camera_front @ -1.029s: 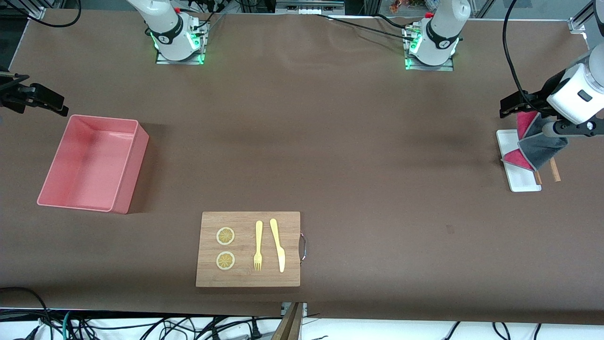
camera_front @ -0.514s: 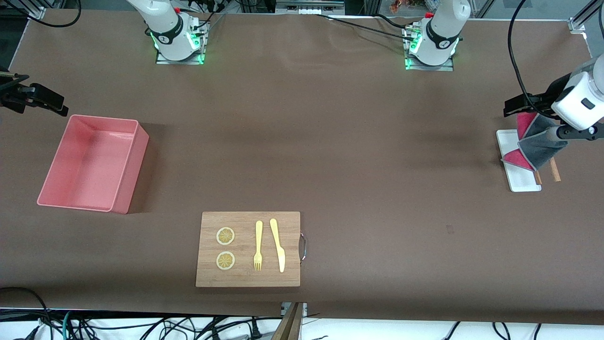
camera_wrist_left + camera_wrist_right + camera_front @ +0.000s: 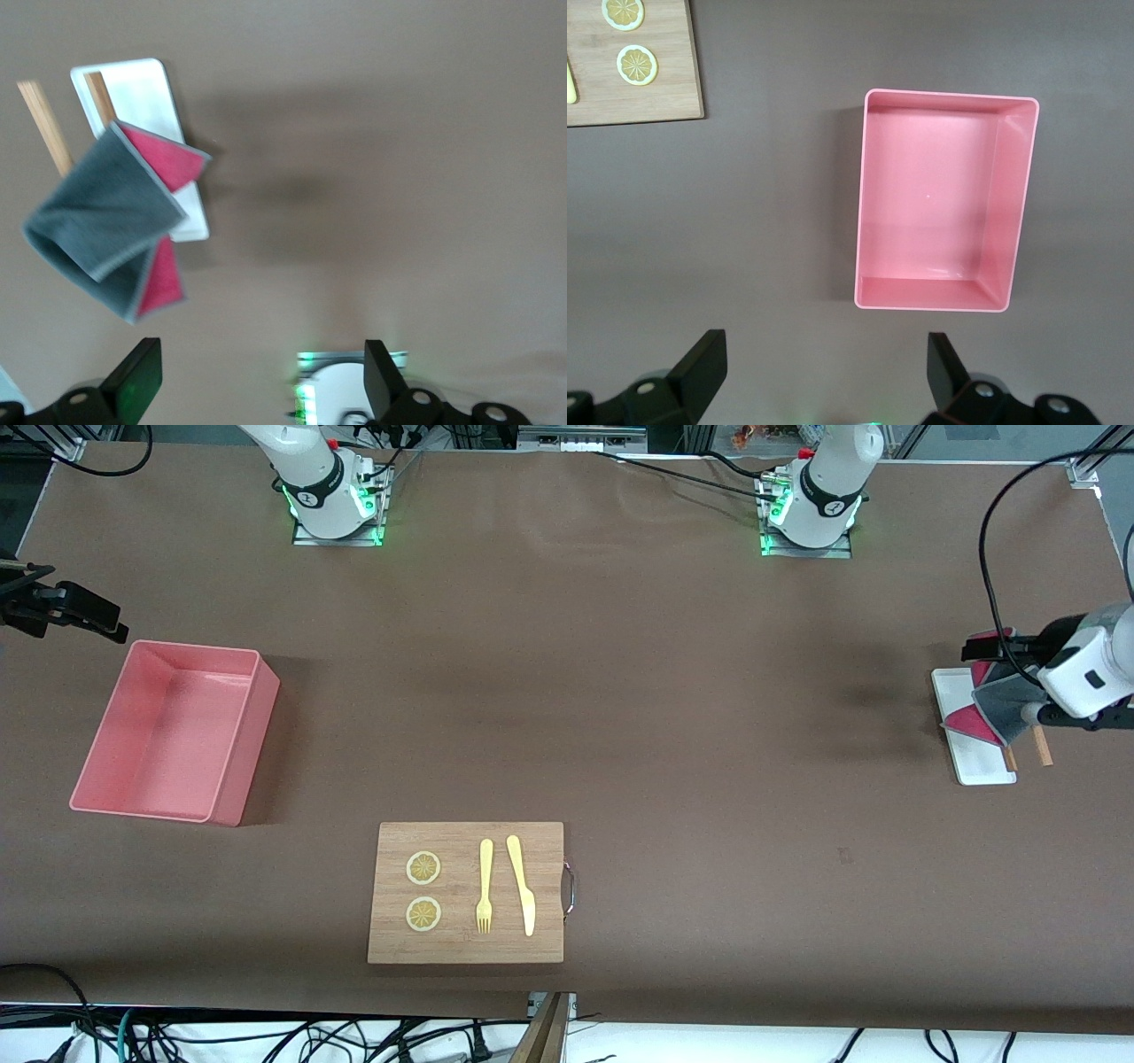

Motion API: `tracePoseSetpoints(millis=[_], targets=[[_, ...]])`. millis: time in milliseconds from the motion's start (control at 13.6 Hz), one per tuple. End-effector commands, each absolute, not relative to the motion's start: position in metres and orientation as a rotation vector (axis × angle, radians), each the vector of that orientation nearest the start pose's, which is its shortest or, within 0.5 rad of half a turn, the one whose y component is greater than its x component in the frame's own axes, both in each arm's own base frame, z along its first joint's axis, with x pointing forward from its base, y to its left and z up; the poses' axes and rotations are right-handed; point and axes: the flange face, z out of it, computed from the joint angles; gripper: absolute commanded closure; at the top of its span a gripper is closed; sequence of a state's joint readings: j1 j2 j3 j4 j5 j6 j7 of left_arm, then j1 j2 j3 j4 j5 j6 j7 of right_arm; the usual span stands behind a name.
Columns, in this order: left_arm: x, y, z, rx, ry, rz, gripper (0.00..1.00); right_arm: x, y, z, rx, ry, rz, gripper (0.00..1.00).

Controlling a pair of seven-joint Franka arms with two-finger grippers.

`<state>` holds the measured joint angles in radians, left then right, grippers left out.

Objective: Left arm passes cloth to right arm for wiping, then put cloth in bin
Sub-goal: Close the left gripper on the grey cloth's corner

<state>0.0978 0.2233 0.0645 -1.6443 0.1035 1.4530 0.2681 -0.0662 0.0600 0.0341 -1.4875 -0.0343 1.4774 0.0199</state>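
The cloth (image 3: 997,700), dark grey with crimson folds showing, lies crumpled across a flat white tray (image 3: 974,763) at the left arm's end of the table. My left gripper (image 3: 990,646) hovers over the tray's end by the cloth, open and holding nothing. In the left wrist view the cloth (image 3: 106,221) sits off to one side of the left gripper (image 3: 261,376), not between its fingers. The pink bin (image 3: 252,744) stands at the right arm's end. My right gripper (image 3: 89,613) waits open over the table beside the bin (image 3: 1010,204).
Two wooden sticks (image 3: 1042,746) lie by the tray under the cloth's edge. A wooden board (image 3: 465,943) near the front camera carries two lemon slices (image 3: 423,868), a yellow fork (image 3: 485,886) and a yellow knife (image 3: 523,886).
The left arm's hand has shifted toward the table's end and come lower over the cloth. The cloth, the bin and the right arm have not moved.
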Motion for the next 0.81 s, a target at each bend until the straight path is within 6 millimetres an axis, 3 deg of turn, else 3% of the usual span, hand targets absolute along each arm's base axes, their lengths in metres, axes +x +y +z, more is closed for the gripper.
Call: tracePoseSetpoints(millis=[0, 294, 367, 588, 735], targets=[[0.586, 0.126, 0.444, -2.910, 0.534, 0.670, 0.00, 0.561, -0.026, 0.624, -3.149, 0.076, 0.116, 0.00], [0.580, 0.153, 0.431, -2.862, 0.719, 0.735, 0.00, 0.560, -0.028, 0.624, -3.149, 0.079, 0.119, 0.00], [0.573, 0.169, 0.425, -2.874, 0.749, 0.760, 0.00, 0.560, -0.029, 0.624, -3.149, 0.081, 0.119, 0.00], [0.552, 0.205, 0.386, -2.887, 0.881, 0.757, 0.00, 0.561, -0.029, 0.624, -3.149, 0.081, 0.116, 0.00], [0.550, 0.214, 0.366, -2.859, 1.026, 0.686, 0.00, 0.561, -0.029, 0.624, -3.149, 0.081, 0.116, 0.00]])
